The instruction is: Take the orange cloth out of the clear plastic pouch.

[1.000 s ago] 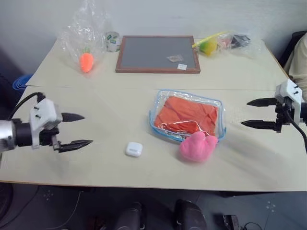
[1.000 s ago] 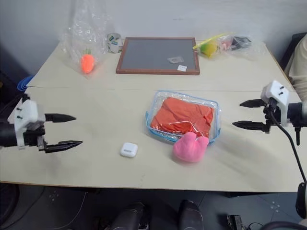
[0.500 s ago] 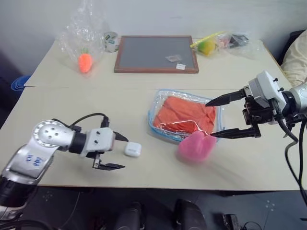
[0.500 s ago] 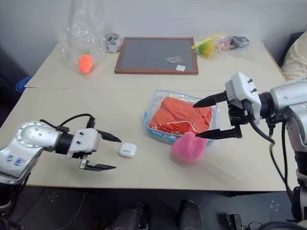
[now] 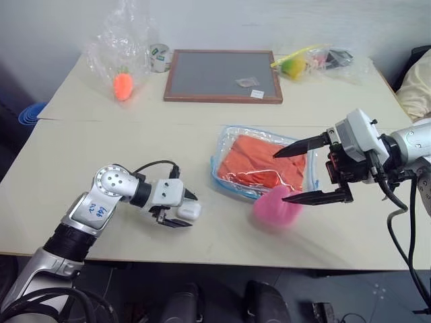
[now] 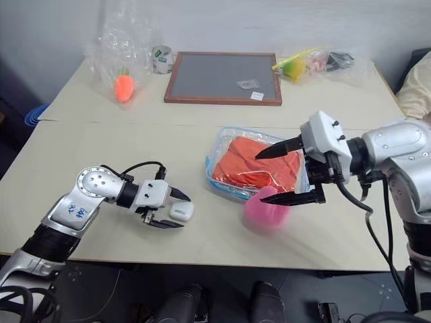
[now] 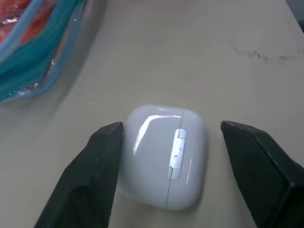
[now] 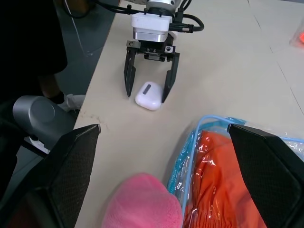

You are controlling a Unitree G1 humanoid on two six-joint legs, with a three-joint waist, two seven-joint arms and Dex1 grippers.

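orange cloth [image 5: 264, 161] in clear plastic pouch [image 5: 227, 138], beside right fingers [image 5: 302, 145]

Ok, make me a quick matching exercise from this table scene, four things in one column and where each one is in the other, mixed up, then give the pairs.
Things:
1. orange cloth
2. white earbud case
3. pink plush toy
4. orange carrot toy

Places:
A. between the left gripper's fingers
B. inside the clear plastic pouch
C. in a crinkled clear bag at the table's far left
D. at the pouch's near edge, below the right gripper

Pairs: 1-B, 2-A, 3-D, 4-C
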